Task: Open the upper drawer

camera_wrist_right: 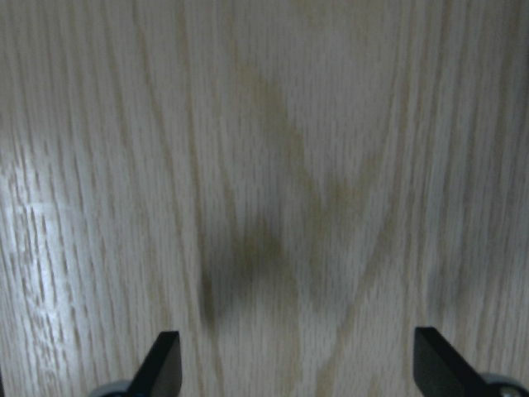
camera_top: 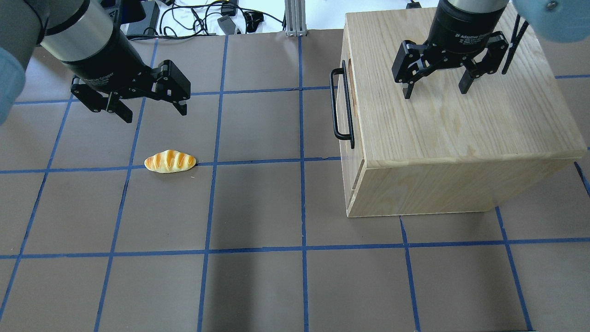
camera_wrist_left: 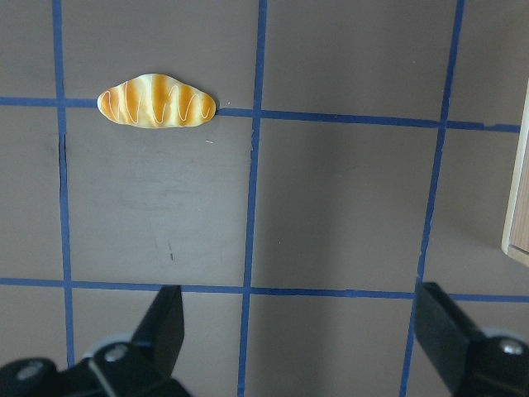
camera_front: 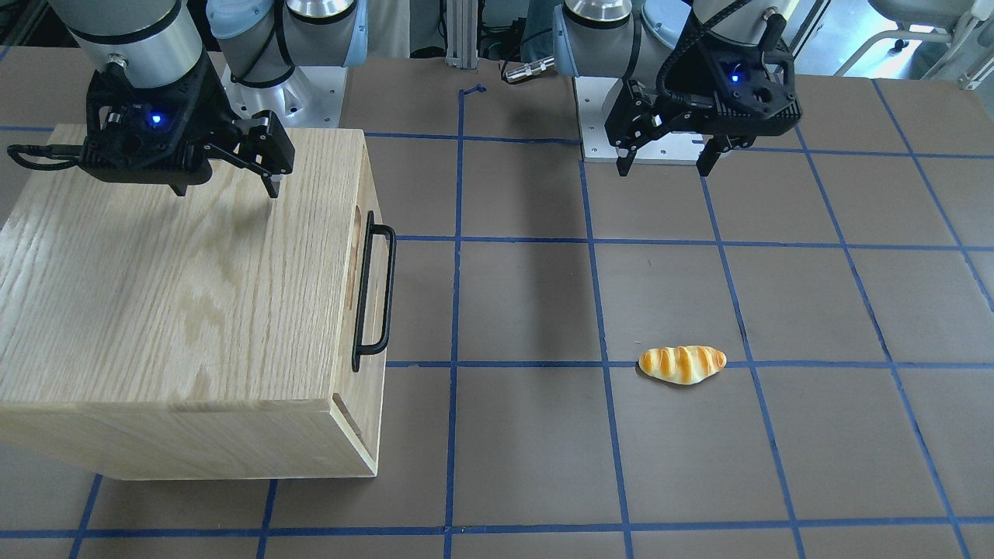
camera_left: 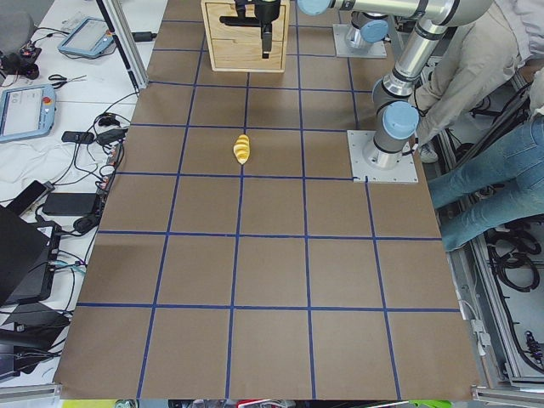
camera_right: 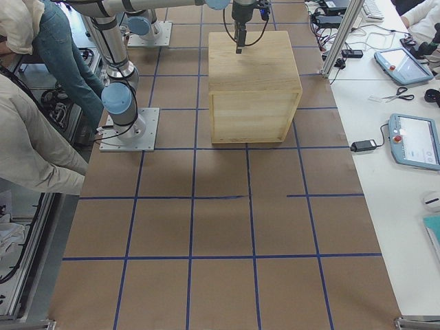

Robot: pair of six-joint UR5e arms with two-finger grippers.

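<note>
The upper drawer sits shut in the oak-grain cabinet (camera_top: pixel 461 124). Its black bar handle (camera_top: pixel 340 103) runs over the oblong recess on the front that faces the table's middle, and shows in the front-facing view (camera_front: pixel 378 291) too. My right gripper (camera_top: pixel 434 91) is open and empty, hovering over the cabinet's top behind the handle; in the right wrist view (camera_wrist_right: pixel 299 364) only wood grain shows between the fingers. My left gripper (camera_top: pixel 154 114) is open and empty above the bare table, far from the cabinet.
A toy bread roll (camera_top: pixel 170 161) lies on the brown table across a grid line, just in front of the left gripper, and also in the left wrist view (camera_wrist_left: pixel 157 102). The cabinet's corner (camera_wrist_left: pixel 519 215) shows at that view's right edge. Operators stand beside the robot's base.
</note>
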